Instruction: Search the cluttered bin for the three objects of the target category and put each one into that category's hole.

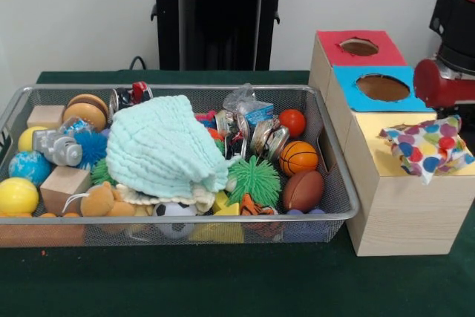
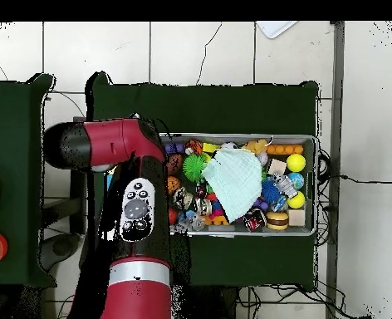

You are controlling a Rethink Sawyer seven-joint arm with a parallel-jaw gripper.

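Step in hand: a spotted fabric piece (image 1: 429,145) lay on the yellow-topped box (image 1: 386,133), seemingly being delivered to the hole; judged mid-placement.
Spotted piece: sat crumpled at the right end of the yellow top, overhanging the box's front edge slightly.
Hole: not visible on the yellow top; probably under the fabric, but could not confirm.
Arm: red link (image 1: 444,83) stood just above and behind the fabric in the front view; overhead, the arm (image 2: 116,166) covered the boxes almost entirely.
Gripper: not identifiable in either view; whether the jaws were spread, pressed together or pinching the cloth could not be told, nor any contact with it.
Doing it well: cloth should be bunched over the cut-out and pushed straight down, since loose corners may catch on the rough edge.
Bin (image 1: 326,155): just left of the boxes, piled with toys; mint cloth (image 1: 163,150) draped over the middle.
Other spotted pieces: none seen in the bin; possibly buried under the mint cloth.
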